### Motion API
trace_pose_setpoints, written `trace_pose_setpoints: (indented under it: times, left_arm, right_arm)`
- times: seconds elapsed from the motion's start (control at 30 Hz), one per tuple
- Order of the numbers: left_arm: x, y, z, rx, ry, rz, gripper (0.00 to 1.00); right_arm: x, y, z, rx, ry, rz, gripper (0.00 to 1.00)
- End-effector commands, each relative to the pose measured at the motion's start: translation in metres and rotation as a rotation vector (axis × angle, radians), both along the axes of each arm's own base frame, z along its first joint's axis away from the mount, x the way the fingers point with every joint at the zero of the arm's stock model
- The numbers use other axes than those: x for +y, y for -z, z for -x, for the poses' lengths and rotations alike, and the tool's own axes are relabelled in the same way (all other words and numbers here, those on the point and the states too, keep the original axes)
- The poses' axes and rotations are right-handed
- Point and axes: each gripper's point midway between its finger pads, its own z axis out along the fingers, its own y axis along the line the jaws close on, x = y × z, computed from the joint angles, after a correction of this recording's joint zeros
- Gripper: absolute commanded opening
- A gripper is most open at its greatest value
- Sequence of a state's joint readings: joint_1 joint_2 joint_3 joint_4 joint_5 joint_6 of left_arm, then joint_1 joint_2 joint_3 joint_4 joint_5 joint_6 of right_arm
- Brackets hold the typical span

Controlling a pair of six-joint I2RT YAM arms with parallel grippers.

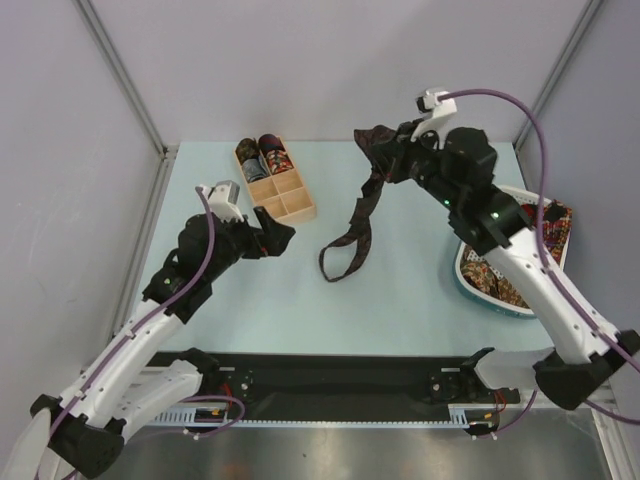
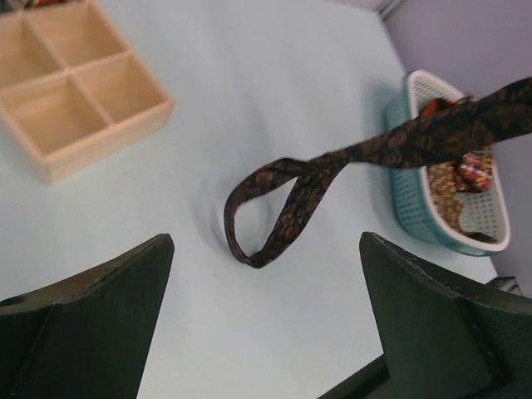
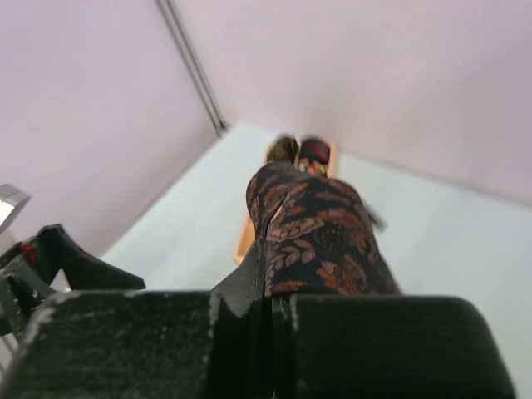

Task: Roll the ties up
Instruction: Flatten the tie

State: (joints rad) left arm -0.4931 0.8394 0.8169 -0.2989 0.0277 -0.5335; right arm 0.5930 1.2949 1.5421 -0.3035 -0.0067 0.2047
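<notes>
A dark brown patterned tie hangs from my right gripper, which is raised over the far middle of the table and shut on the tie's upper part. The tie's lower end lies as a loop on the table. In the right wrist view the tie rises out of the closed jaws of the gripper. My left gripper is open, left of the loop and apart from it. In the left wrist view the loop lies just beyond the wide-open gripper. Four rolled ties sit in the wooden box's far compartments.
The wooden compartment box stands at the back left, near my left gripper. A white and teal basket with more patterned ties sits at the right edge, under my right arm. Grey walls close the table's back and sides.
</notes>
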Motion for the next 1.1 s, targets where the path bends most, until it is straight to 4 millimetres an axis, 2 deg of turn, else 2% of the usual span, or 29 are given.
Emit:
trace_pose_setpoints:
  times: [0.0,0.1,0.17,0.3,0.4,0.5,0.57,0.63,0.77,0.8,0.9,0.93,1.0,1.03,1.07]
  left_arm:
    - [-0.018,-0.066,0.000,-0.220,0.093,0.037,1.00]
    - [-0.031,-0.090,0.010,-0.328,0.160,0.084,1.00]
    - [-0.039,-0.102,0.018,-0.377,0.197,0.096,1.00]
    - [-0.053,-0.122,0.028,-0.461,0.258,0.119,1.00]
    - [-0.060,-0.124,0.036,-0.495,0.300,0.118,1.00]
    - [-0.059,-0.125,0.042,-0.528,0.299,0.117,1.00]
    - [-0.060,-0.120,0.041,-0.529,0.302,0.103,1.00]
    - [-0.060,-0.115,0.039,-0.519,0.298,0.092,1.00]
    - [-0.059,-0.100,0.037,-0.485,0.281,0.088,1.00]
    - [-0.060,-0.088,0.036,-0.465,0.280,0.090,1.00]
    - [-0.062,-0.068,0.035,-0.427,0.275,0.099,1.00]
    - [-0.063,-0.050,0.033,-0.390,0.270,0.083,1.00]
    - [-0.068,-0.029,0.032,-0.359,0.281,0.063,1.00]
    - [-0.072,-0.021,0.032,-0.348,0.291,0.053,1.00]
    - [-0.075,-0.023,0.031,-0.370,0.295,0.064,1.00]
  right_arm:
    - [-0.007,-0.061,0.038,-0.232,-0.121,0.023,0.00]
    - [-0.013,-0.084,0.054,-0.261,-0.144,-0.028,0.00]
    - [-0.014,-0.090,0.057,-0.250,-0.152,-0.051,0.00]
    - [0.005,-0.098,0.085,-0.274,-0.348,-0.078,0.00]
    - [0.013,-0.101,0.094,-0.272,-0.418,-0.092,0.00]
    - [0.017,-0.101,0.097,-0.258,-0.457,-0.114,0.00]
    - [0.019,-0.096,0.098,-0.235,-0.484,-0.131,0.00]
    - [0.017,-0.097,0.090,-0.229,-0.466,-0.157,0.00]
    - [0.024,-0.086,0.083,-0.195,-0.513,-0.200,0.00]
    - [0.026,-0.083,0.079,-0.192,-0.512,-0.208,0.00]
    - [0.025,-0.082,0.070,-0.192,-0.502,-0.235,0.00]
    - [0.020,-0.080,0.064,-0.186,-0.492,-0.242,0.00]
    - [0.019,-0.081,0.062,-0.181,-0.515,-0.260,0.00]
    - [0.016,-0.084,0.061,-0.174,-0.516,-0.278,0.00]
    - [0.016,-0.086,0.062,-0.175,-0.527,-0.284,0.00]
